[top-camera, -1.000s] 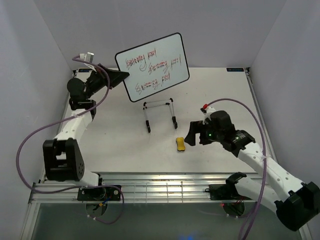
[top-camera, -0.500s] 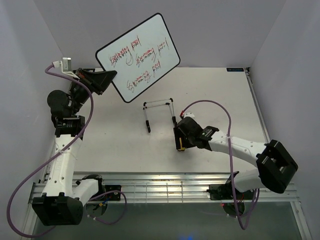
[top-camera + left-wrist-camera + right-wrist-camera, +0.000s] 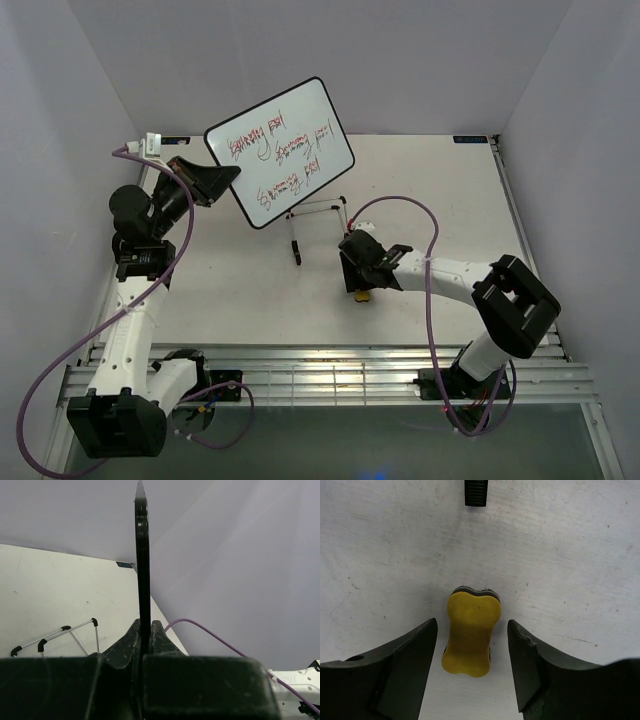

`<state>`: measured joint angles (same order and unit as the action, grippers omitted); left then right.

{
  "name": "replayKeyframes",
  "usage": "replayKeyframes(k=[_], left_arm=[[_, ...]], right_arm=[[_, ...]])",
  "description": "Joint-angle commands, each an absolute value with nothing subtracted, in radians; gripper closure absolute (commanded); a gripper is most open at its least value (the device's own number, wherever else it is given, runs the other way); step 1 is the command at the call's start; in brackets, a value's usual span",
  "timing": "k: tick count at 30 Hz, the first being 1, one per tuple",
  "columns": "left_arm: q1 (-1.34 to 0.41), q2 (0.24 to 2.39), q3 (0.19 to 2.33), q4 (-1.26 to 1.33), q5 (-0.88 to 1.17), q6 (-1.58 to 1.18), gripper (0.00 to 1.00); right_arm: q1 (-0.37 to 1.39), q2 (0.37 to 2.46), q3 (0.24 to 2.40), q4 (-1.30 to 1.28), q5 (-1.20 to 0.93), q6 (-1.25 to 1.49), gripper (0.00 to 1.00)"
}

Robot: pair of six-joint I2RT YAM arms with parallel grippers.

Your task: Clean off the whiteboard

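Note:
The whiteboard (image 3: 280,150), covered in red and dark scribbles, hangs tilted above the back left of the table. My left gripper (image 3: 225,172) is shut on its left edge. In the left wrist view the board (image 3: 142,555) shows edge-on as a thin black strip pinched in the left gripper (image 3: 144,625). My right gripper (image 3: 360,280) is down at the table over the yellow eraser (image 3: 362,294). In the right wrist view the eraser (image 3: 470,635) lies on the table between the right gripper's (image 3: 472,625) open fingers, with a gap on each side.
A silver wire stand (image 3: 318,208) sits on the table (image 3: 450,200) just behind the eraser; one rubber foot (image 3: 476,492) shows ahead of the right fingers. The stand (image 3: 55,635) also appears below the board. Grey walls close in on the left, back and right.
The left arm swung the held board up, then lowered it and tilted it more. The right gripper moved left onto the eraser and its jaws have narrowed around it.

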<state>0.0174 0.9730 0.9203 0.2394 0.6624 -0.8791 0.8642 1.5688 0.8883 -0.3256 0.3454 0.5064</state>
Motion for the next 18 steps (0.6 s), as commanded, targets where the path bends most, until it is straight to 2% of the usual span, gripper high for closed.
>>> replayKeyframes(k=[1, 3, 12, 14, 18], left_arm=[[0.018, 0.916, 0.931, 0.302, 0.652, -0.856, 1.0], [0.018, 0.914, 0.931, 0.292, 0.653, -0.844, 1.0], [0.015, 0.905, 0.94, 0.242, 0.641, -0.798, 1.0], [0.015, 0.904, 0.94, 0.233, 0.64, -0.788, 1.0], [0.015, 0.903, 0.934, 0.221, 0.655, -0.775, 1.0]], right_arm=[[0.864, 1.591, 0.92, -0.288, 0.38, 0.5, 0.38], [0.862, 1.603, 0.925, -0.29, 0.379, 0.499, 0.44], [0.862, 1.605, 0.908, -0.288, 0.382, 0.502, 0.53], [0.862, 1.603, 0.905, -0.29, 0.379, 0.503, 0.58], [0.862, 1.553, 0.89, -0.298, 0.379, 0.506, 0.62]])
